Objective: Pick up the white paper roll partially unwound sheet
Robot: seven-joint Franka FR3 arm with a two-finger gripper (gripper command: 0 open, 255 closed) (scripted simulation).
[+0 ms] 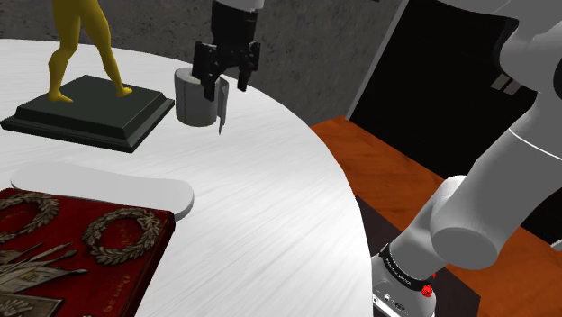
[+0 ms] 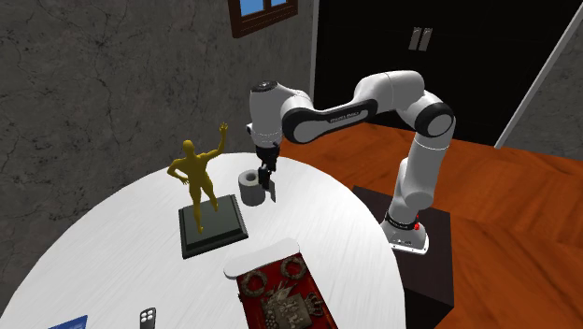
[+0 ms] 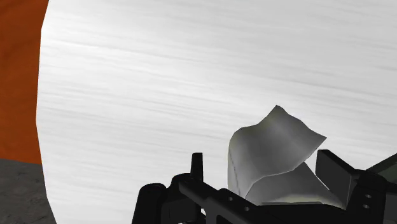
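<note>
Wrist view, lower right: fingers spread around the roll on the desk, apparently at the grasp; next, close them firmly and lift.

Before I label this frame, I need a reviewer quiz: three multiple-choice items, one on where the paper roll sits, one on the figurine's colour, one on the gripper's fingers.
1. The paper roll stands: A on the floor; B on the table, right of the figurine base in the shoulder view; C on a shelf.
2. The figurine is: A blue; B green; C yellow.
3. Fingers of the gripper: A apart, roll between; B shut together; C clasping the figurine.
Key: 1B, shoulder view shows it; 2C, its body is yellow; 3A, wrist view shows the gap.
</note>
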